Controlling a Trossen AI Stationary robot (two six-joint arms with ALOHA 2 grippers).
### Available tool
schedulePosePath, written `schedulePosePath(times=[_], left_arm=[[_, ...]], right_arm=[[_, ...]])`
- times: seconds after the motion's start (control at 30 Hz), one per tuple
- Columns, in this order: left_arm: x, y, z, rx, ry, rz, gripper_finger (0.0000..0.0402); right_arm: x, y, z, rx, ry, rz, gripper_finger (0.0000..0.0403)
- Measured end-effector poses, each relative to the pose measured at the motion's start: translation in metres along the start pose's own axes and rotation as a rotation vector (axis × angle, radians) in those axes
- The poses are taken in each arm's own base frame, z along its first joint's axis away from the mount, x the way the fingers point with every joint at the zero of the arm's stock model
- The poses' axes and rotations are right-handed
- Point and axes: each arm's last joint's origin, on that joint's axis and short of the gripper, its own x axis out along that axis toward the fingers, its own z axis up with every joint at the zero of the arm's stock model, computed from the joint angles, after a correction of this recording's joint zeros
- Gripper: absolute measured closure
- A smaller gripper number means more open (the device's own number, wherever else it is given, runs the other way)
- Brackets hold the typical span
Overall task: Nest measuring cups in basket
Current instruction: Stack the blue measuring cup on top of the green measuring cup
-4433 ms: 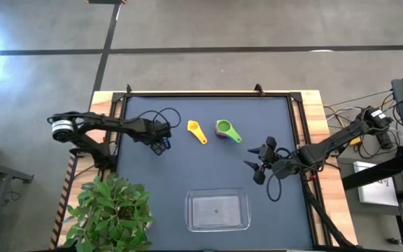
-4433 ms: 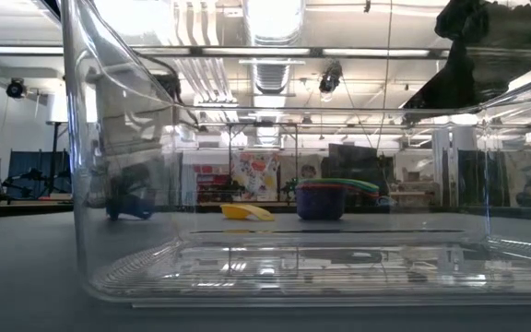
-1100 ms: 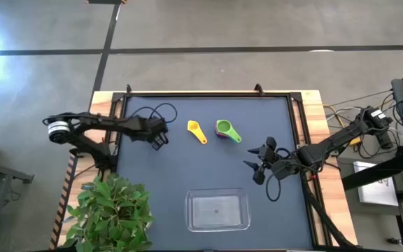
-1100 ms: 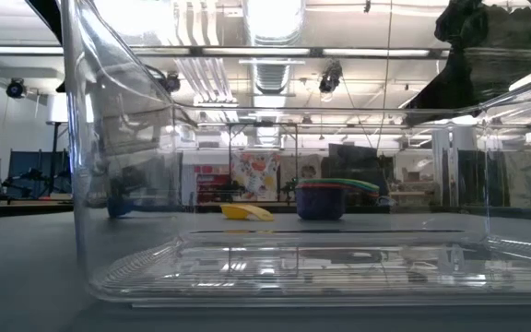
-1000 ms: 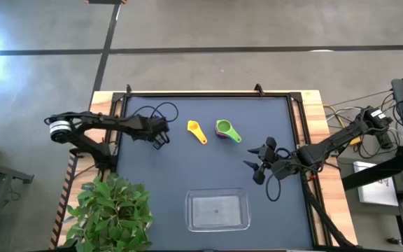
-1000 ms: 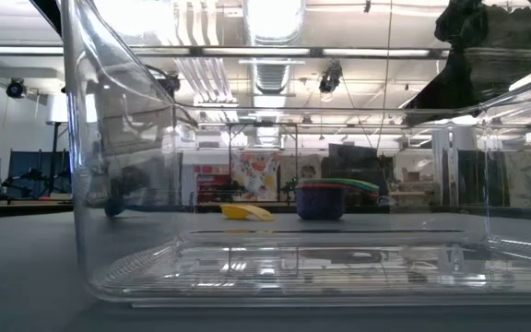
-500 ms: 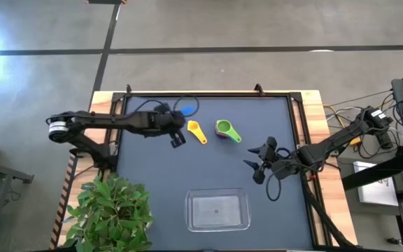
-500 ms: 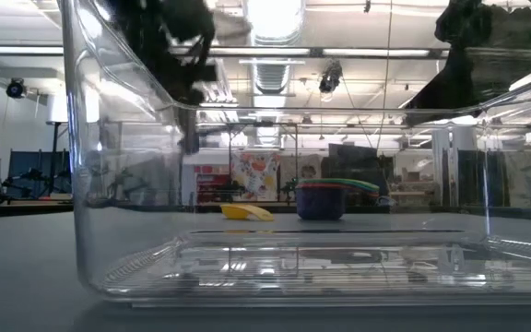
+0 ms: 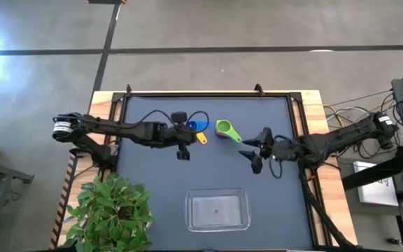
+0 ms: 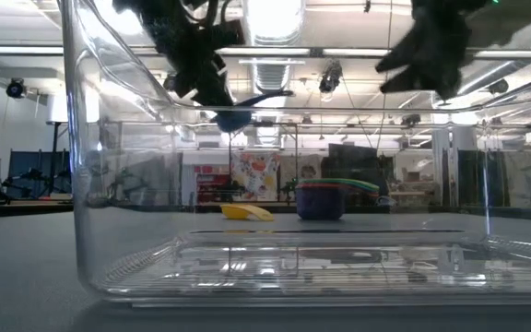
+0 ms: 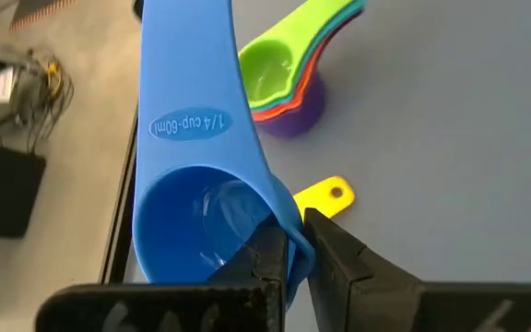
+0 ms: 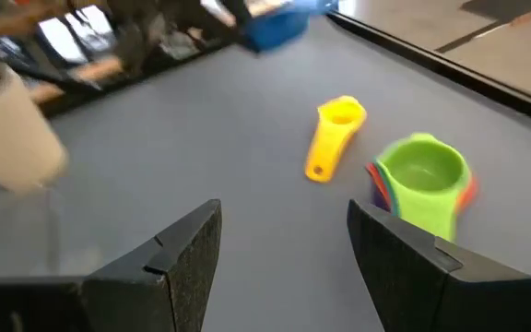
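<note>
Starting nearest, with the basket (image 9: 217, 210) at the front edge of the table: clear-walled, with no cup in it yet. Taking it as the landmark for all that follows.

Beyond the basket and toward its left corner, up in the air: left gripper (image 9: 182, 150), clamped shut on the rim of the blue cup (image 9: 196, 126). Pinches the bowl wall between the two fingers (image 11: 270, 263), one inside and one outside, handle running straight forward away from the claw. Seen from table height, hangs at the basket's far rim line, bowl just below it, handle roughly level.

Beyond the basket toward its right corner, about as far from it as the left one: right gripper (image 9: 252, 157), jaws apart and holding nothing, also off the table.

Farther from the basket, lying on the mat: the yellow cup (image 9: 201, 138), just beneath and beside the carried blue one, handle pointing back toward the basket. A little to the right of that, the nested stack with the green cup (image 9: 225, 129) on top and orange and purple below, handles fanned together.

Judging the coming move: the right claw coming across to the blue cup for a handover. Left claw is the loaded one, so probably stays about where it is. Worth watching the long handle, likely to catch the far wall on the way in.
</note>
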Motion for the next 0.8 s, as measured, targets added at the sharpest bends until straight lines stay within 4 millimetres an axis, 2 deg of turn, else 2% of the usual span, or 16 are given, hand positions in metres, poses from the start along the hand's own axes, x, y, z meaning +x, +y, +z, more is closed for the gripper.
schedulePosePath(times=[0.17, 0.3, 0.43, 0.57, 0.8], left_arm=[[-0.006, -0.013, 0.004, 0.06, -0.026, -0.023, 0.0396], [-0.008, -0.019, 0.005, 0.075, -0.05, -0.113, 0.0396], [-0.008, -0.022, 0.005, 0.064, -0.065, -0.202, 0.0396], [-0.009, -0.023, 0.004, 0.066, -0.059, -0.217, 0.0396], [-0.008, -0.023, 0.004, 0.065, -0.06, -0.219, 0.0396]], right_arm=[[0.006, -0.016, 0.026, 0.056, -0.05, 0.186, 0.0179], [0.01, -0.026, 0.042, -0.121, -0.165, 0.243, 0.0179], [0.012, -0.023, 0.057, -0.344, -0.234, 0.196, 0.0179], [0.023, -0.014, 0.074, -0.39, -0.164, 0.16, 0.0179], [0.065, 0.002, 0.087, -0.441, 0.05, 0.124, 0.0179]])
